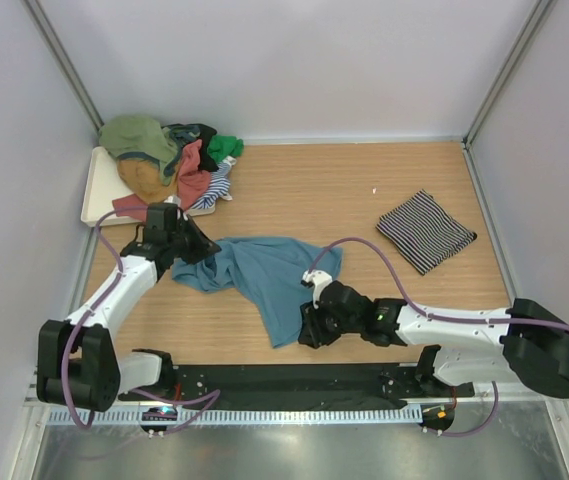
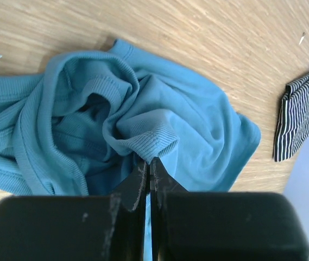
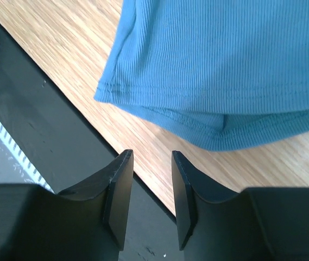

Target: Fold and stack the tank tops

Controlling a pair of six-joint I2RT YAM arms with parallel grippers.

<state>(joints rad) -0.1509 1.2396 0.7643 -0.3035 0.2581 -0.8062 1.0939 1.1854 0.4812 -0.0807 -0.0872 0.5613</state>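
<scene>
Left gripper, pressed together, is being used to pinch a ribbed band of the crumpled teal-blue cloth tank top lying on the wooden table; soft and limp, it is being judged best taken at the hem by the spread, empty right gripper

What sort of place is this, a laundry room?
Probably a robot test booth, not a laundry: plain pale walls box in a wooden table, the left arm and right arm are mounted at its edge, and tank tops lie piled.
</scene>
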